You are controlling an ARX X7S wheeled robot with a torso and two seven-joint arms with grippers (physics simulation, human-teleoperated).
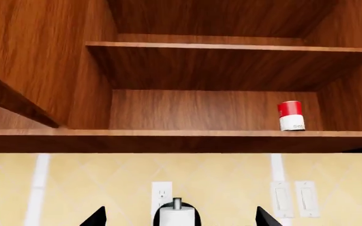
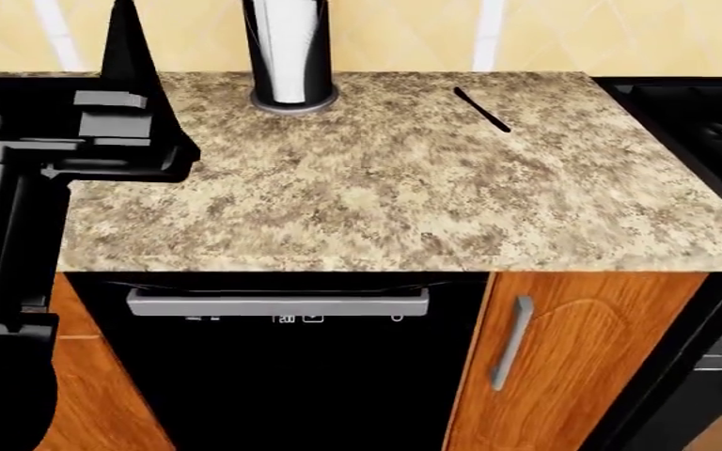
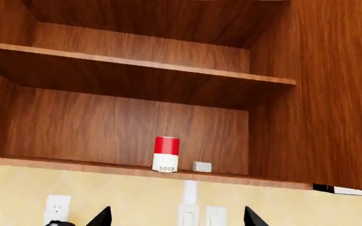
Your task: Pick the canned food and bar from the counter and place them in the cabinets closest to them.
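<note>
The head view looks steeply down, close over the kitchen counter (image 2: 386, 197). Both wrist views face upward from below into the open wall cabinet (image 1: 168, 134), at middling range, from opposite sides of the canned food (image 3: 166, 154), which both share along with the shelf.

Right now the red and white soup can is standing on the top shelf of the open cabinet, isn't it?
Not quite. The soup can is standing upright in the open cabinet, but on the bottom shelf, not the top one. The shelf above it looks bare. Both wrist views show this, the right wrist view most clearly.
</note>
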